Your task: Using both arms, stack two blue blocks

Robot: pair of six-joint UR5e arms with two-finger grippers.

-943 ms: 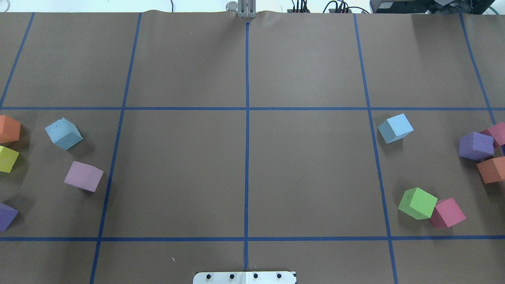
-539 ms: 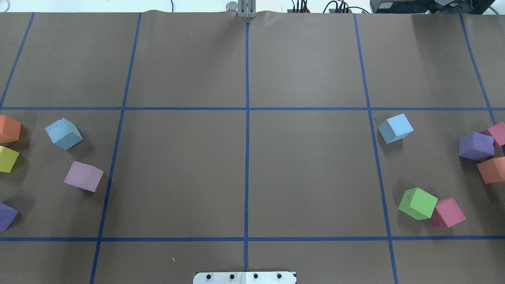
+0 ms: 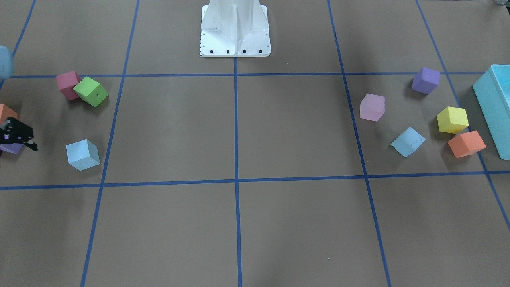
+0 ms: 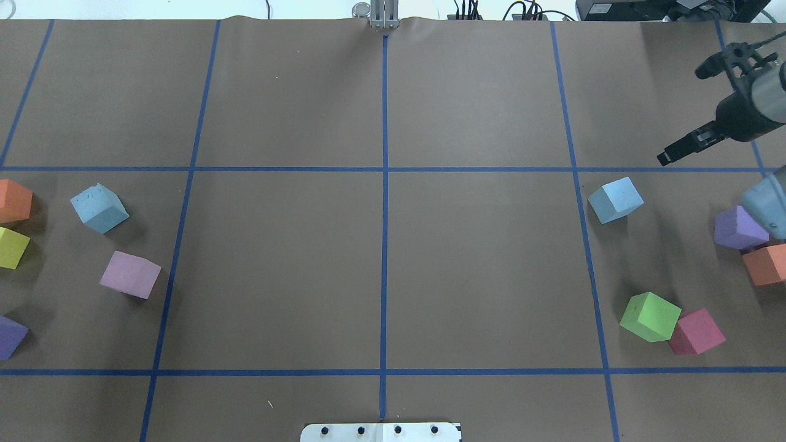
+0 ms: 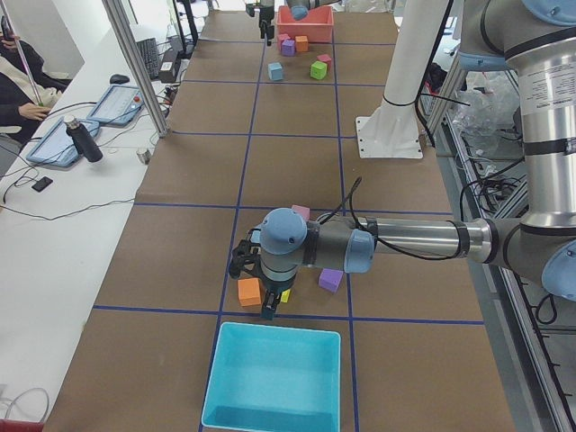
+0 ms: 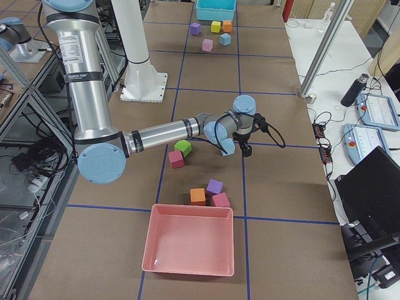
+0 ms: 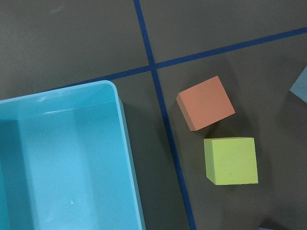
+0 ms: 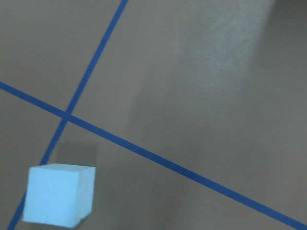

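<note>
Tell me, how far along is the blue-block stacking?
Nothing stacked yet: the left blue block and the right blue block lie far apart on the table. The right gripper hangs near the right one; the left gripper is over other cubes. Grasping and stacking remain.

I'm driving this from afar, and what I see is a robotics lab, not a home or a shop. The table [image 4: 479, 110] is wrapped in brown paper and ruled into squares with blue tape [image 4: 384, 245]. A white pedestal [image 3: 235, 28] is bolted onto it, and two jointed industrial arms [image 5: 414, 238] reach over it. Aluminium frame posts [image 5: 135, 63] stand along one edge. Beside it runs a white bench [image 5: 81, 243] with control tablets [image 6: 378, 112], a laptop [image 6: 372, 181], loose cables and a seated operator [image 5: 18, 90] — and plain foam cubes [image 3: 452, 119] lie scattered on the paper.
</note>
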